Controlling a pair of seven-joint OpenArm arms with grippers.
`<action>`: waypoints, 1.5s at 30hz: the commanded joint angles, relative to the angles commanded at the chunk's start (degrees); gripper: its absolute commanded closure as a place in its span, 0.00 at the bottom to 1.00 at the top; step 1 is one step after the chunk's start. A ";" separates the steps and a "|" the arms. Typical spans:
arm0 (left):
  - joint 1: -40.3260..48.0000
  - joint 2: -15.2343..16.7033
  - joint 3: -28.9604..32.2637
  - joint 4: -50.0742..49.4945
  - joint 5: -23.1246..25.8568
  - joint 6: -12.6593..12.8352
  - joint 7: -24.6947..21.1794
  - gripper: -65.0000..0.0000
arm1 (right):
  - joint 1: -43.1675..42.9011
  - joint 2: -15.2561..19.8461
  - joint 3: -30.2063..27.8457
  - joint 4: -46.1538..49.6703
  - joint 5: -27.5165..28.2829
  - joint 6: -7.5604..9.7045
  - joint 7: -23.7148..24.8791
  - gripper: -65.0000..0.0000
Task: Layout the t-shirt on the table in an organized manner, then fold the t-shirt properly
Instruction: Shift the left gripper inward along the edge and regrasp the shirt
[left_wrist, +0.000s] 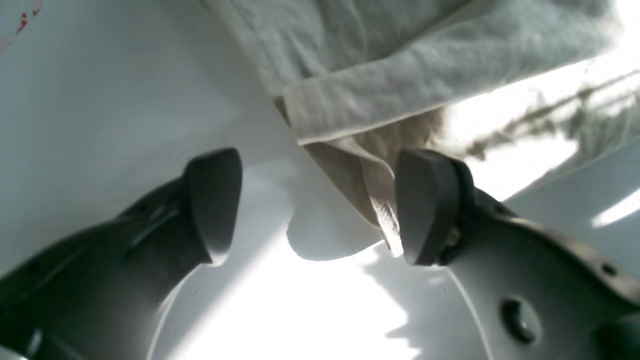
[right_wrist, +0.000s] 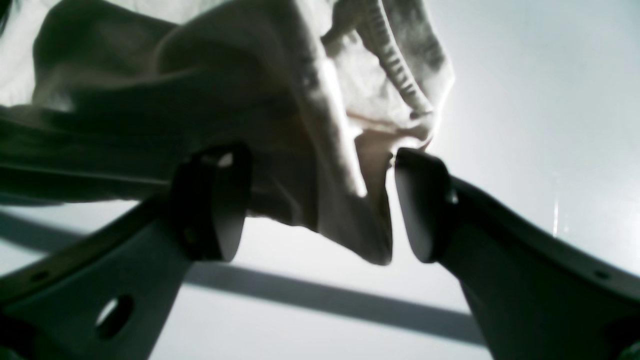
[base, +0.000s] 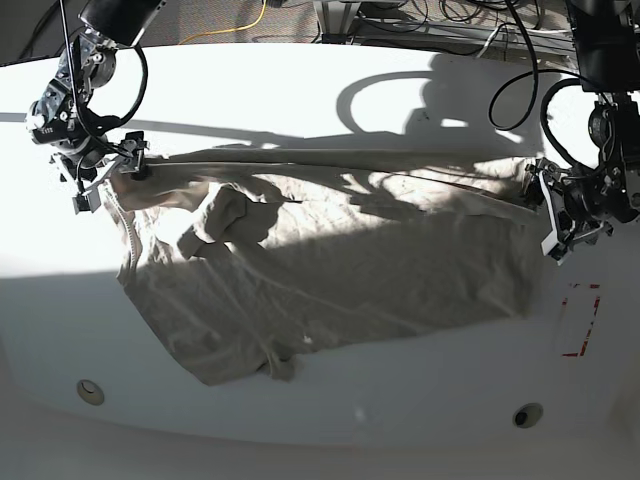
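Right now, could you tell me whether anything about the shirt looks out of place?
Yes: the t-shirt lies askew on the table, wrinkled, with one sleeve flopped over its body and a lower corner bunched.

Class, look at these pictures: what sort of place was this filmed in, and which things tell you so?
Probably a robotics lab: two robot arms work a beige t-shirt on a big white table, with loose cables behind and a red dashed mark.
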 joint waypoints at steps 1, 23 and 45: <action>-0.35 0.00 0.00 0.09 0.44 0.00 0.00 0.32 | 0.00 0.00 0.09 0.62 0.00 0.00 0.00 0.11; 9.41 -1.58 -16.44 10.55 -11.16 0.00 1.93 0.33 | -1.32 -0.26 2.46 0.88 0.18 0.00 0.35 0.10; 15.47 11.60 -16.97 13.36 1.49 0.00 -2.46 0.33 | 2.73 1.14 0.44 -15.47 0.44 0.00 6.24 0.10</action>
